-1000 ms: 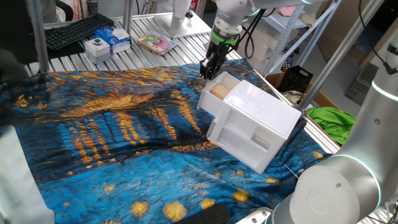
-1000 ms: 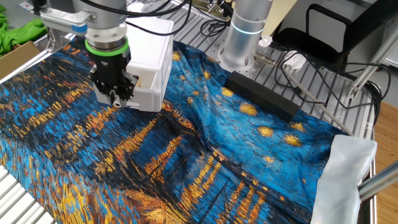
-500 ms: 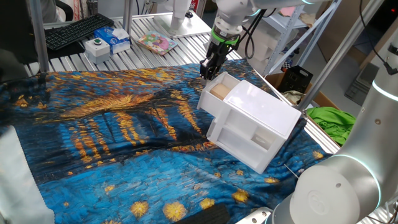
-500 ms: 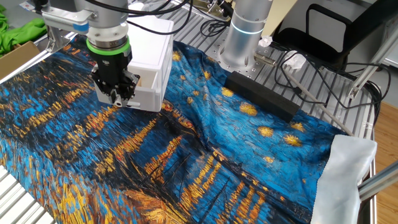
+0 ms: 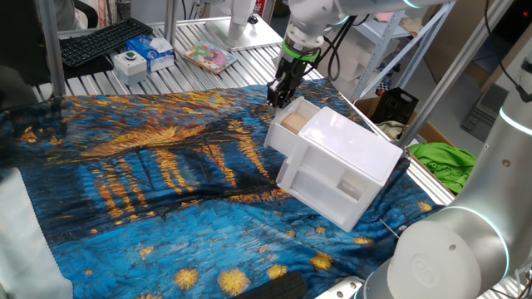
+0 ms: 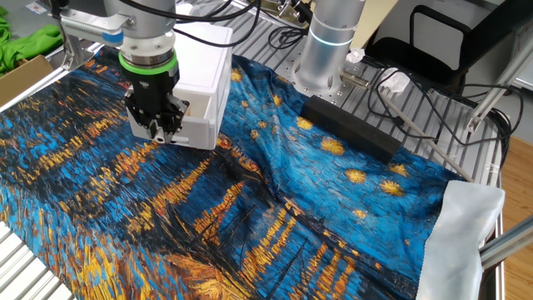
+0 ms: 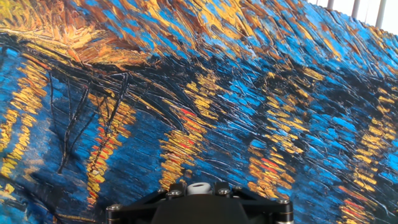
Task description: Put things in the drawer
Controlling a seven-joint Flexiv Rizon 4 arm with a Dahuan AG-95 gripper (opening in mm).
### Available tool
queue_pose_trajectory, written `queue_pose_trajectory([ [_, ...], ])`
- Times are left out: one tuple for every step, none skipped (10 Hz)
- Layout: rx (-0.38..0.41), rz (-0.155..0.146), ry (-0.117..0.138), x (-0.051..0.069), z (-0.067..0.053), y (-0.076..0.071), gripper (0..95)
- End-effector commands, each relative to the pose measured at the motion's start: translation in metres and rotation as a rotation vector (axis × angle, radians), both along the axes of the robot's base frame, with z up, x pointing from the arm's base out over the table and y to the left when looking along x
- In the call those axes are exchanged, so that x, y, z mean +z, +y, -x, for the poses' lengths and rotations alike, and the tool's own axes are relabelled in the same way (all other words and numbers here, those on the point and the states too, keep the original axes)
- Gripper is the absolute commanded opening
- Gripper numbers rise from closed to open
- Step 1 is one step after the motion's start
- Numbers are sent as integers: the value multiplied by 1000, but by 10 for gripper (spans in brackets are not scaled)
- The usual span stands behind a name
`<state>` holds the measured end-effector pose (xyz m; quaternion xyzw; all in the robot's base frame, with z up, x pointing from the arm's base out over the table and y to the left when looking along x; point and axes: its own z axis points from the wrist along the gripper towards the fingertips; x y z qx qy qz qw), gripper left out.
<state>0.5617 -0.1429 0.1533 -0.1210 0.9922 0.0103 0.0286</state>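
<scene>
One small tan wooden block (image 5: 293, 121) already lies inside the shallow white plastic upper drawer (image 5: 308, 110), which stands pulled out of the boxy white plastic cabinet (image 5: 349, 162) in the right half of one fixed view. No other loose thing that might belong in the drawer shows on the blue-and-gold painted cloth (image 5: 150, 158) covering the worktop, so the putting-in part looks done as far as these pictures tell. What seems left is to push the drawer shut, since it still sticks out of the cabinet toward the upper left of that view.

Relative to the hand (image 5: 278, 94), the block sits just below and to the right in that view, within the drawer's walls, while the hand points down close outside the drawer's front end. In the other fixed view the hand (image 6: 155, 127) hangs in the upper left of the frame, right in front of the drawer's white face, which it partly hides; whether it touches that face I cannot tell. Its fingers stand fairly close together with nothing visibly pinched between them, though the pictures are too small to say whether they are pressed together or slightly spread. The hand view shows only the cloth below.
</scene>
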Motion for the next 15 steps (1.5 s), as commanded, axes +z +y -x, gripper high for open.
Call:
queue_pose_trajectory([
  [0,1,3,-1,-1,1,0],
  [0,2,2,-1,-1,1,0],
  [0,3,5,-1,-1,1,0],
  [-4,3,6,-2,-1,1,0],
  [0,4,10,-1,-1,1,0],
  [0,3,8,-1,-1,1,0],
  [0,10,10,-2,-1,1,0],
  [-2,12,17,-2,-1,1,0],
  [-3,10,17,-2,-1,1,0],
  [-5,11,15,-2,-1,1,0],
  [-12,7,13,-2,-1,1,0],
  [-12,7,13,-2,-1,1,0],
  [-14,7,13,-2,-1,1,0],
  [-15,12,13,-2,-1,1,0],
  [-17,13,14,-2,-1,1,0],
])
